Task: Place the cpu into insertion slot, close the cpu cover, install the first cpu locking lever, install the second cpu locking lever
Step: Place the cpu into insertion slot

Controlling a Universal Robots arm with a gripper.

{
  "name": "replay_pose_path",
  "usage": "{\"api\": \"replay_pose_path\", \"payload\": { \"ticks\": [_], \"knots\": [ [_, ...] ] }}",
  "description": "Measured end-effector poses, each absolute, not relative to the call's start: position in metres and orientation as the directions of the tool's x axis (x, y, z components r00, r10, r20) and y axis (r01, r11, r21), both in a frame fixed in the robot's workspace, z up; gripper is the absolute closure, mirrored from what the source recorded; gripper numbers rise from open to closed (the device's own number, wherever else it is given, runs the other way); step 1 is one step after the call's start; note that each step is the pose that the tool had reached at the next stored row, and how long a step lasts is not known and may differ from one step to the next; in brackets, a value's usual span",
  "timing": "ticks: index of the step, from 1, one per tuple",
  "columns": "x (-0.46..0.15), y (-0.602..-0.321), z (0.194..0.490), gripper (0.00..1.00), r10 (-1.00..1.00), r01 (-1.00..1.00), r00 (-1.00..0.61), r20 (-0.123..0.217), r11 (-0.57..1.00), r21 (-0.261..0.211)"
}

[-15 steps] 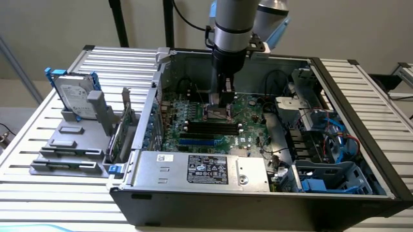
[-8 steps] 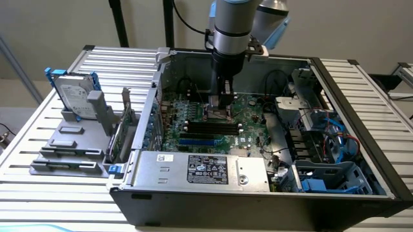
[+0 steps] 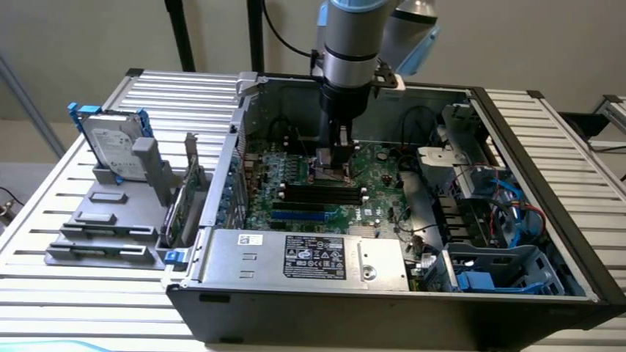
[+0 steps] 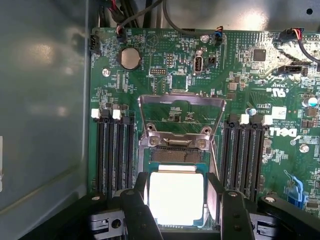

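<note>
Wrist view: the cpu (image 4: 176, 199) is held flat, pale metal face up, over the insertion slot (image 4: 172, 155), not yet seated. The chip is square, so no long axis; its edges run parallel to the black memory slots (image 4: 114, 150) on either side. The hand (image 4: 178, 176) stands wide open, one finger at each of two opposite chip edges, holding the chip between them. The cpu cover (image 4: 181, 99) is tilted up off the socket, hinged on the side away from the hand. Exterior view: the arm (image 3: 350, 44) drops vertically into an open computer case (image 3: 391, 308) on a slatted surface (image 3: 59, 293), and the hand (image 3: 333, 172) hides the chip.
</note>
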State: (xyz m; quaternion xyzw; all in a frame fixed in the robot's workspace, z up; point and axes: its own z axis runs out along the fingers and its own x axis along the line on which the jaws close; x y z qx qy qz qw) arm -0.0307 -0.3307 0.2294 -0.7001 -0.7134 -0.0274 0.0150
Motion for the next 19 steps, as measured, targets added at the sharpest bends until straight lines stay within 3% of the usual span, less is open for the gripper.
{"api": "replay_pose_path", "payload": {
  "ticks": [19],
  "knots": [
    [-0.023,-0.329,0.215,0.45,0.999,1.000,-0.017,0.038,0.017,-0.011]
  ]
}}
